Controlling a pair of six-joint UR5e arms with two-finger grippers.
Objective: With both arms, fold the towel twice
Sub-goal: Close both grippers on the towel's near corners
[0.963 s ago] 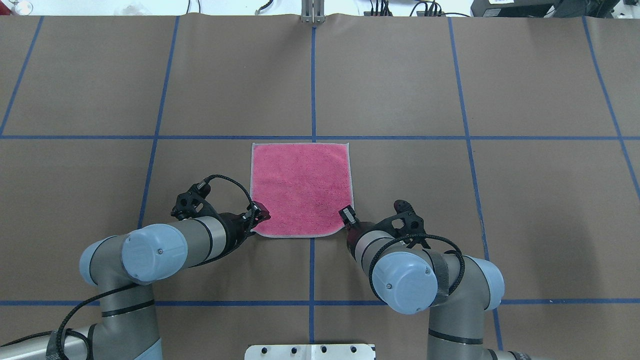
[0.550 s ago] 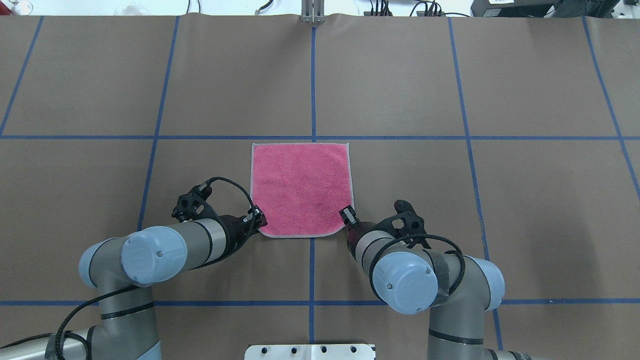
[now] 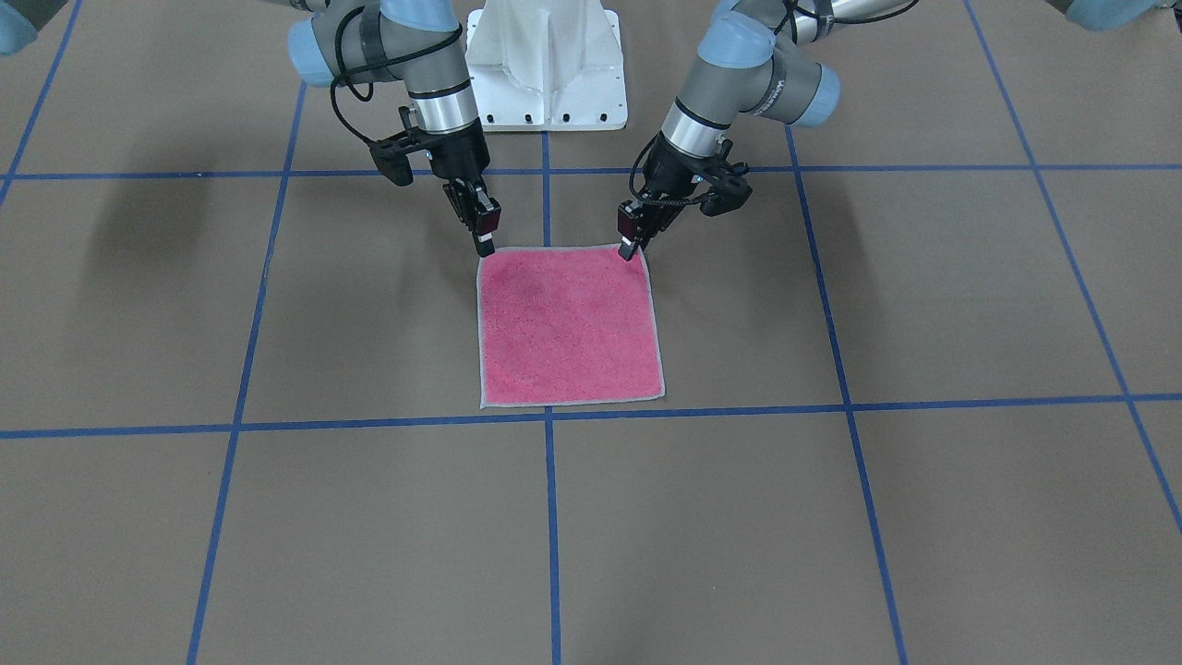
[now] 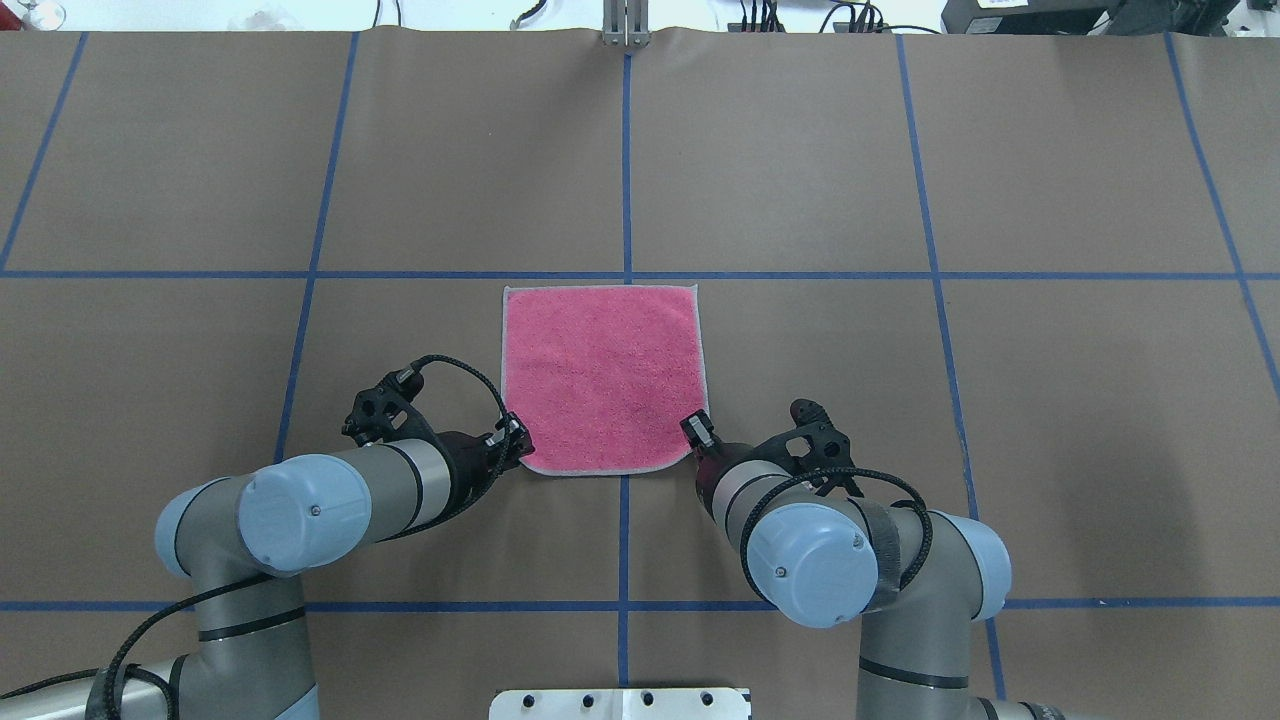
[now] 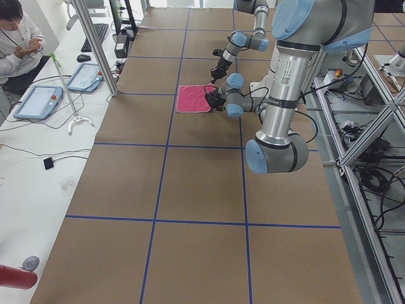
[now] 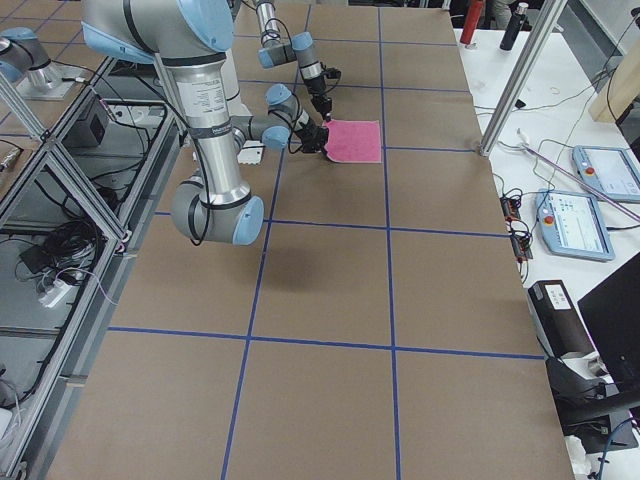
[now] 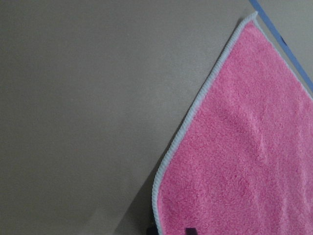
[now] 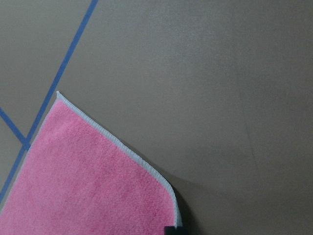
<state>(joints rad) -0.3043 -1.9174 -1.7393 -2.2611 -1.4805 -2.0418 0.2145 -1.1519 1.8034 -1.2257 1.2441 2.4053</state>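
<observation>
The towel (image 4: 600,378) lies flat on the table, pink face up, with its pale border showing all round; it also shows in the front view (image 3: 568,328). My left gripper (image 4: 514,440) points down at the towel's near left corner, its fingers close together on that corner (image 7: 168,215). My right gripper (image 4: 697,432) stands the same way on the near right corner (image 8: 168,205). In the front view the left gripper (image 3: 631,247) and the right gripper (image 3: 485,245) both touch the towel's edge nearest the robot. The grey face is hidden.
The table is covered in brown paper (image 4: 800,150) with a grid of blue tape lines (image 4: 627,180). The white pedestal base (image 3: 547,65) stands behind the arms. An operator (image 5: 16,38) sits at a side bench with tablets and cables.
My left gripper has stayed at the towel's near left corner and its fingers look narrower. The right gripper and the towel have barely moved.
</observation>
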